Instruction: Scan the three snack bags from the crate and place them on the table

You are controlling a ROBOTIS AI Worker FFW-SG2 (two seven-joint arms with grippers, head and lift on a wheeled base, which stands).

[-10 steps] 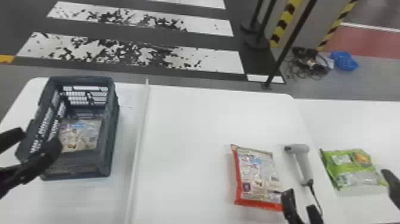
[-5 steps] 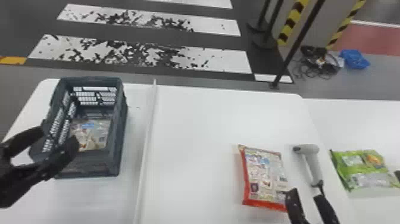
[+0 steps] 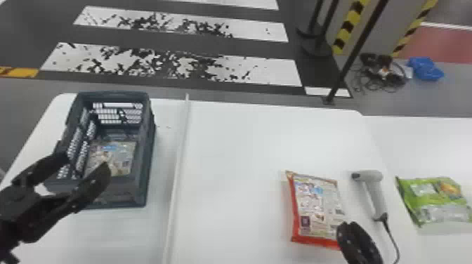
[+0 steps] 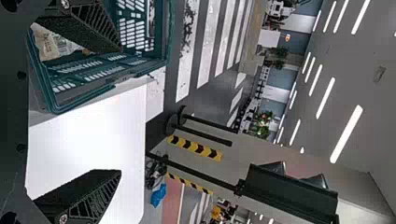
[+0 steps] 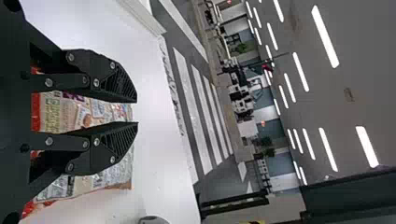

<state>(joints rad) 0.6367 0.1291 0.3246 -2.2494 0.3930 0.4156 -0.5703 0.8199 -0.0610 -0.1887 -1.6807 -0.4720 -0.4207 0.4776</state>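
- The last snack bag (image 3: 121, 154) for unloading lay flat in the crate (image 3: 149, 140), at the left end of the counter (image 3: 238, 151).
- The left tool (image 3: 85, 162), judged the nearer arm, was spread wide and empty, raised at the crate's near side. The bag lay just past its fingertips in the head view, one finger crossing the near-left corner; the left wrist view set the bag off to one finger's side, not between both.
- The crate's long axis ran near to far. The bag's could not be confirmed behind the finger.
- In judgement, the next step was to centre over the bag and lower inside the walls; a finger could have caught the rim.
- The red-edged bag (image 3: 316, 207) lay right of centre, the scanner (image 3: 375, 189) just right of it, the green bag (image 3: 435, 200) farther right.
- The right tool (image 5: 137, 112) was narrow, a slim gap between its fingers, nothing held, above the red-edged bag's near-right part.
- Compared with the earlier frames, the left tool had barely moved at the crate. The right tool had shifted slightly left toward the red-edged bag. The head view had also shifted; the bags had kept their places.
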